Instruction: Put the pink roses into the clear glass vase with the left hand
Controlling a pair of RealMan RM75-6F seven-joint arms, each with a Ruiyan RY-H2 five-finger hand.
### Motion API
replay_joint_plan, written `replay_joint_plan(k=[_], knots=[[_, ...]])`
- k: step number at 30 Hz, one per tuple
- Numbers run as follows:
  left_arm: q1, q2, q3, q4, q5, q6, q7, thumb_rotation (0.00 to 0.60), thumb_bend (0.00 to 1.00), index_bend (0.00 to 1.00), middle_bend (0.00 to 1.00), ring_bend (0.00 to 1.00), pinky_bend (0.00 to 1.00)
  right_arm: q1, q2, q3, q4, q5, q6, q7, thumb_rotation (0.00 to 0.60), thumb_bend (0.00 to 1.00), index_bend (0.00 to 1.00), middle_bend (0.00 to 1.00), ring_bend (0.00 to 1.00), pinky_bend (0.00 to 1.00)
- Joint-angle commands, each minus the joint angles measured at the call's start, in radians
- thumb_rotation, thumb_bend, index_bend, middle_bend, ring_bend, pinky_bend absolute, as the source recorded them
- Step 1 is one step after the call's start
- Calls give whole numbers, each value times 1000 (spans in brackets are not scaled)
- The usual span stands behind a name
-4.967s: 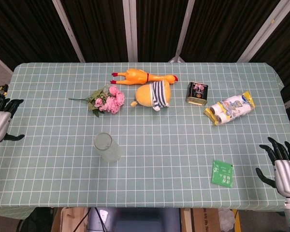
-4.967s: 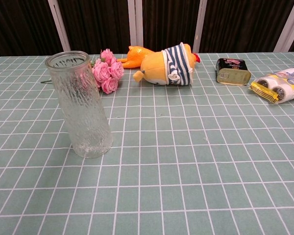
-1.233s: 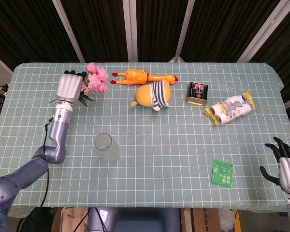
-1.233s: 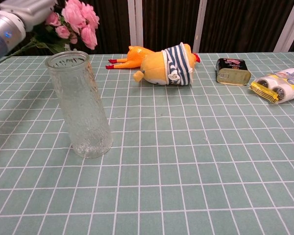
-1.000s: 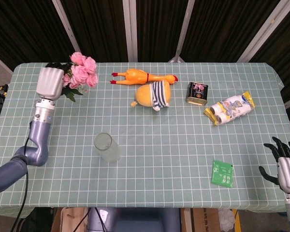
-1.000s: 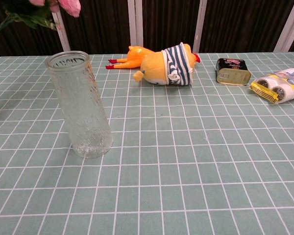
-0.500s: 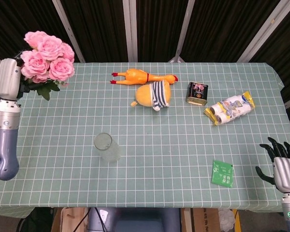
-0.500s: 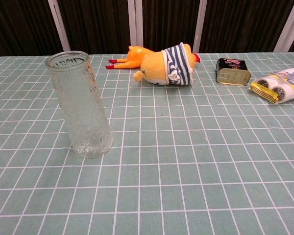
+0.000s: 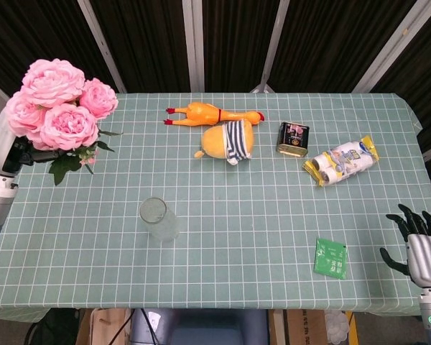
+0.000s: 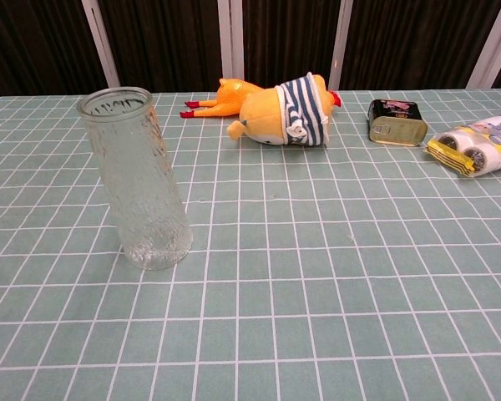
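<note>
We start with the green checked tabletop [image 9: 287, 215], which spreads out ahead and to the right of our left hand [image 9: 1, 147] at the table's left edge. That hand is clamped on the stems of the bunch of pink roses [image 9: 56, 108], which it now carries high, close to the head camera. A second ago the bunch was smaller in the head view and lay further along the tabletop; since then it has risen and swung out to the left, and it has gone clean out of the chest view. We judge the lift done and the carry to the vase as the step in hand.

The tall clear ribbed glass vase [image 10: 138, 180] stands upright and empty, well apart from the left hand, to its right and lower. It has not moved. The stems must turn downward to meet its narrow mouth, and a knock on the rim could tip it.

Further right of the hand lie the plush yellow duck in a striped shirt [image 9: 230, 140], the orange rubber chicken [image 9: 214, 113], the yellow and white packet [image 9: 343, 159], the small dark tin [image 9: 293, 138] and the green sachet [image 9: 331, 257], all untouched.

Our right hand [image 9: 420, 248] hovers at the near right corner, fingers apart, holding nothing.
</note>
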Motion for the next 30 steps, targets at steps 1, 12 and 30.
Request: replay_joint_plan(k=[1, 12, 30], knots=[[14, 20, 0, -49, 17, -24, -89, 600, 518, 370, 511, 375, 404, -1, 2, -1, -1, -3, 3, 3, 600, 308, 252, 111, 132, 36], [-39, -117, 47, -55, 79, -42, -86, 600, 515, 370, 511, 375, 404, -7, 11, 2, -1, -3, 11, 25, 600, 307, 252, 111, 132, 36], [-90, -240, 76, -9, 65, -68, -41, 600, 491, 365, 497, 361, 404, -15, 24, 2, 4, -9, 21, 59, 600, 308, 252, 111, 132, 36]])
